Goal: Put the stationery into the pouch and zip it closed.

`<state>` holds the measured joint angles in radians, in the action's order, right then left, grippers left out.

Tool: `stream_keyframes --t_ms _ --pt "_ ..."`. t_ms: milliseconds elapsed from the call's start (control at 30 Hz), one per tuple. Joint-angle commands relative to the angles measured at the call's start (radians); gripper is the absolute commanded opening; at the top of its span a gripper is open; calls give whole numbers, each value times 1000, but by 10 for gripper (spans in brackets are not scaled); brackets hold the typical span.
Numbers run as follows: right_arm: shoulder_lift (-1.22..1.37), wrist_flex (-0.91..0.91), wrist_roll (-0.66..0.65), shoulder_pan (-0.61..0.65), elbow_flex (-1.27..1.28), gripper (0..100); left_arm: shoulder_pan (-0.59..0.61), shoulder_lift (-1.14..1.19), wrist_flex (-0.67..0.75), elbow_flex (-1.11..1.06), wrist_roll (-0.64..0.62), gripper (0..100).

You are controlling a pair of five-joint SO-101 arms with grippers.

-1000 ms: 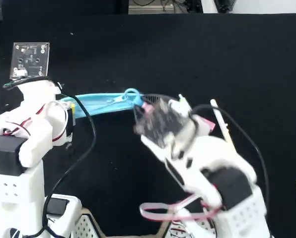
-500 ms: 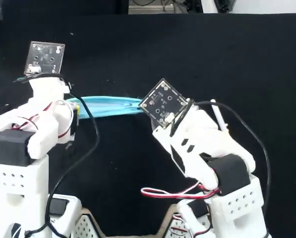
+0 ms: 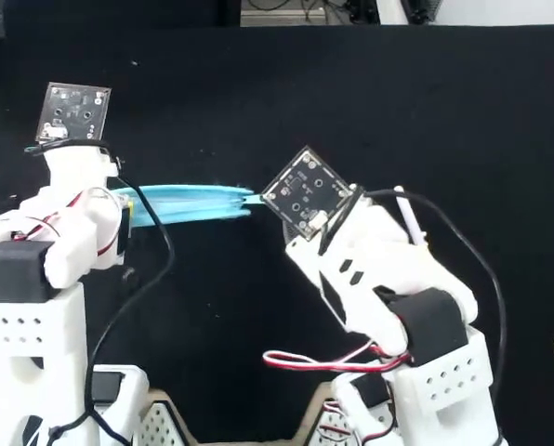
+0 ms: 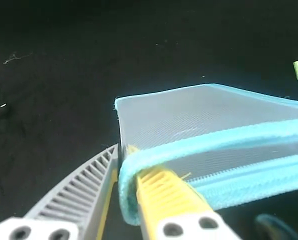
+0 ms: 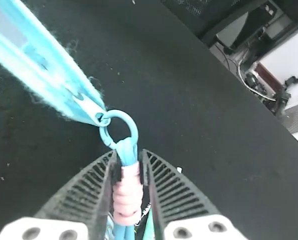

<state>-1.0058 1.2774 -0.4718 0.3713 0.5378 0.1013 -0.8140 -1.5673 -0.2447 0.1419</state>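
The left jaws are clamped on one end of the pouch (image 3: 189, 203). The right jaws are clamped on its zipper pull (image 5: 125, 146). The pouch, stretched between them, has shifted slightly leftward since the previous frame.

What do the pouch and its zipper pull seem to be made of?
The pouch looks like translucent grey mesh fabric, matte, with a fine woven grid, edged in fuzzy light-blue textile tape. The zipper pull seems to be a smooth blue ring, perhaps plastic or painted metal; I cannot tell which.
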Motion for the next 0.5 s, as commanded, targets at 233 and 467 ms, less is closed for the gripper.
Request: stream_keyframes --t_ms 233,467 --pt "1 229 186 74 -328 152 -127 -3 17 -18 12 32" --pt "8 361 193 58 -463 139 -133 2 28 -18 8 32"
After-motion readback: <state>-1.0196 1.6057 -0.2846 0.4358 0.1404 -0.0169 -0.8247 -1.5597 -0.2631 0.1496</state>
